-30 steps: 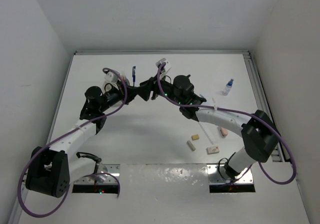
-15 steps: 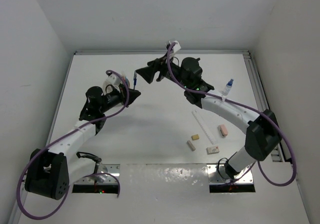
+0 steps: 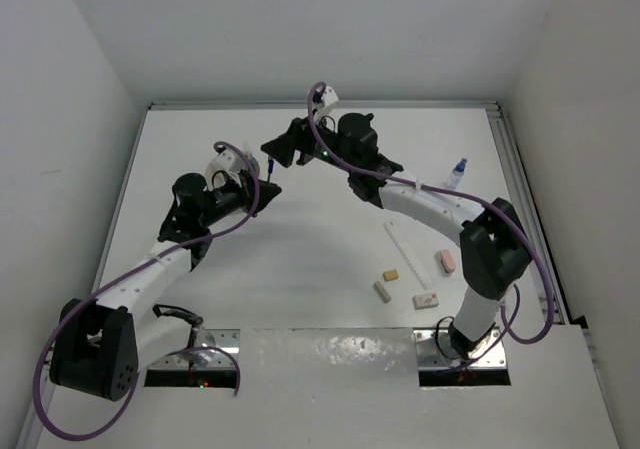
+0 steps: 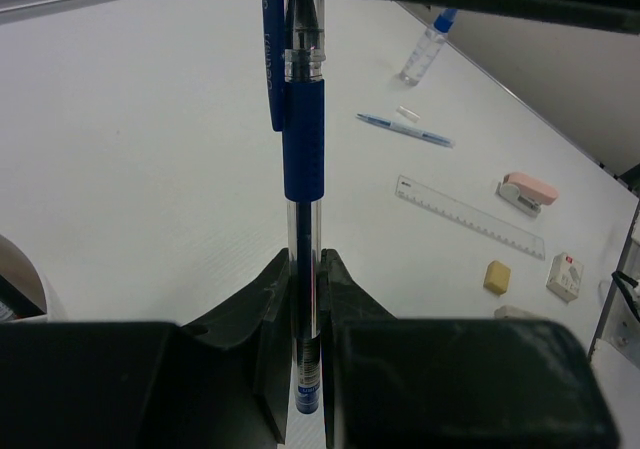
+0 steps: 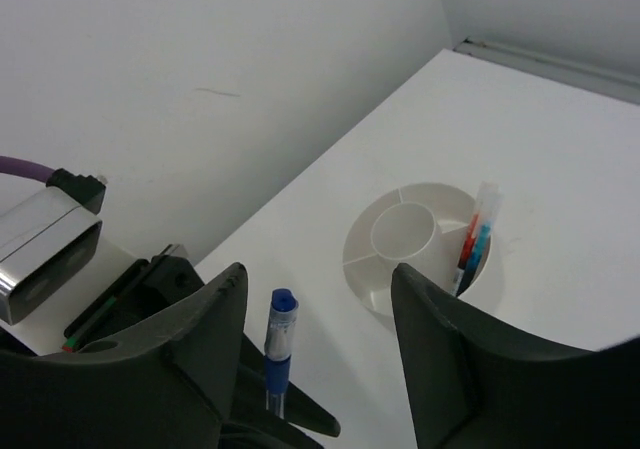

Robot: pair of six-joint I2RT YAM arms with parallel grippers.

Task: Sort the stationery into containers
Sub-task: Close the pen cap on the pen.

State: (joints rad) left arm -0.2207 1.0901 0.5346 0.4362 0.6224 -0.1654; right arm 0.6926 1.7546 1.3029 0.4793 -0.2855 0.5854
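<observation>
My left gripper (image 3: pixel 266 187) is shut on a blue pen (image 4: pixel 303 169) and holds it upright, cap end up; the pen also shows in the top view (image 3: pixel 269 168). My right gripper (image 3: pixel 272 155) is open and empty, its jaws wide on either side of the pen's top (image 5: pixel 281 319) without touching it. The round white tub (image 5: pixel 360 259) has several compartments and holds a red-orange and a blue pen (image 5: pixel 472 244). In the top view the tub is hidden by the arms. A second blue pen (image 4: pixel 405 129) lies on the table.
A blue-capped bottle (image 3: pixel 456 174) stands at the right. A clear ruler (image 3: pixel 408 254), pink stapler (image 3: pixel 446 260), tan eraser (image 3: pixel 391 274), white eraser (image 3: pixel 426 299) and a greyish eraser (image 3: pixel 382 291) lie at the front right. White walls enclose the table.
My right gripper has shifted a little toward the far side, ending open around the pen's top. My left gripper has kept hold of the blue pen.
</observation>
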